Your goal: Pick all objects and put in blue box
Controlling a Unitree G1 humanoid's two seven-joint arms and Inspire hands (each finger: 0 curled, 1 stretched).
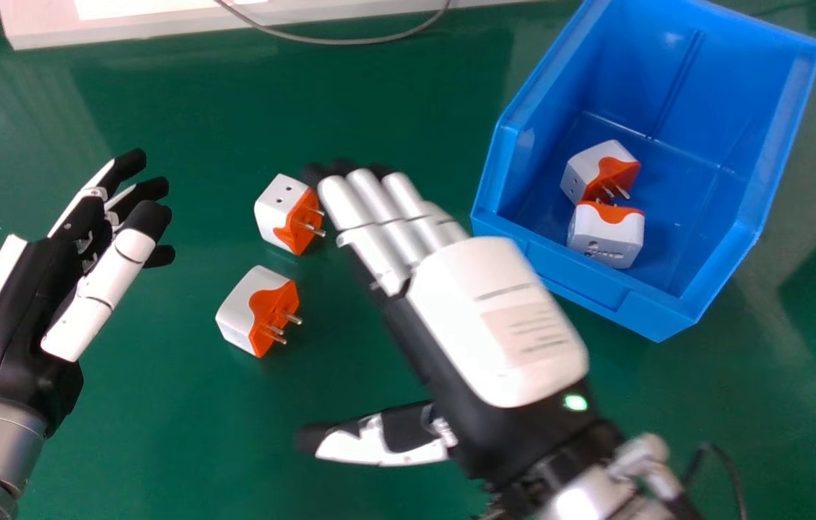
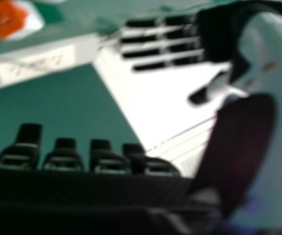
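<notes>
Two adapters in the box, two out on the tabletop!

And here's the right hand (image 1: 462, 285), open, fingers straight and thumb spread wide, gripping nothing, its fingertips just beside the far adapter (image 1: 281, 206) in the head view. That one sits on the green tabletop (image 1: 184, 433), prongs aimed right and a touch toward the robot, socket holes showing on its white body. Nearer the robot, the near adapter (image 1: 242, 310) has its stubby body running left to right, prongs also rightward and slightly robotward.

Over to the blue box (image 1: 588, 278): the upper adapter (image 1: 585, 170) points its prongs right and toward the robot; the lower adapter (image 1: 606, 235) turns its orange face away from the robot, prongs partly hidden. On the left, the left hand (image 1: 32, 303) is open and holding nothing, fingers loosely bent.

The right hand's label (image 1: 527, 332) carries blurred lines of print, and the right hand view cuts off one adapter at its edge.
</notes>
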